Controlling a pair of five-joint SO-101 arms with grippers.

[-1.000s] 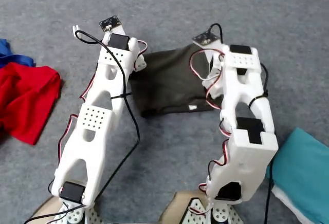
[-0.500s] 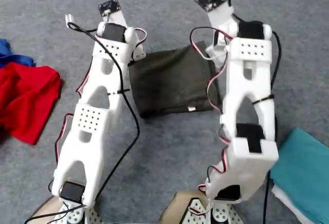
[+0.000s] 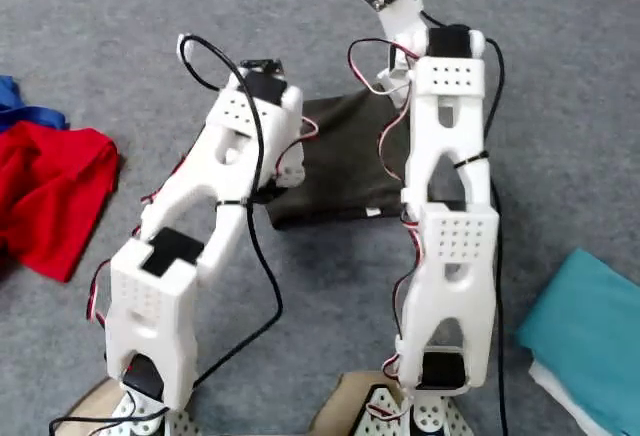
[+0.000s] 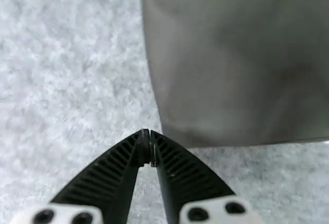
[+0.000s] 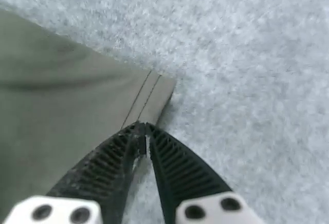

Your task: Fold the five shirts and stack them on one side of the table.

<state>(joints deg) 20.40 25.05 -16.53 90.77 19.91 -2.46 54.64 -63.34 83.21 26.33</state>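
1. Five cloths, by my count: one blue, one red, one olive, one teal and one white. Two hands work among them.
2. The blue shirt (image 3: 12,106) and the red shirt (image 3: 55,191) lie crumpled and touching, well left of the olive shirt (image 3: 345,161). Neither is folded yet.
3. The left hand (image 4: 146,144) is closed on nothing. Its tips are over the grey surface (image 3: 560,106), just beside the olive shirt's left edge, near a corner.
4. The olive shirt lies flat as a folded rectangle between the two arms.
   - It looks light and limp, with no stiffness, so it will likely sag when lifted and drag on the fuzzy surface.
   - The corners and the stitched hem look like the best holds.
   - Each pinch should catch every layer, or the fold may fall open.
5. The right hand (image 5: 143,139) is also closed. Its tips are over the olive shirt's hemmed corner on the far right, and I see no cloth caught between them.
6. The teal shirt (image 3: 585,321) lies folded on top of the white shirt (image 3: 558,394), well right of the olive shirt. This is probably the stack.
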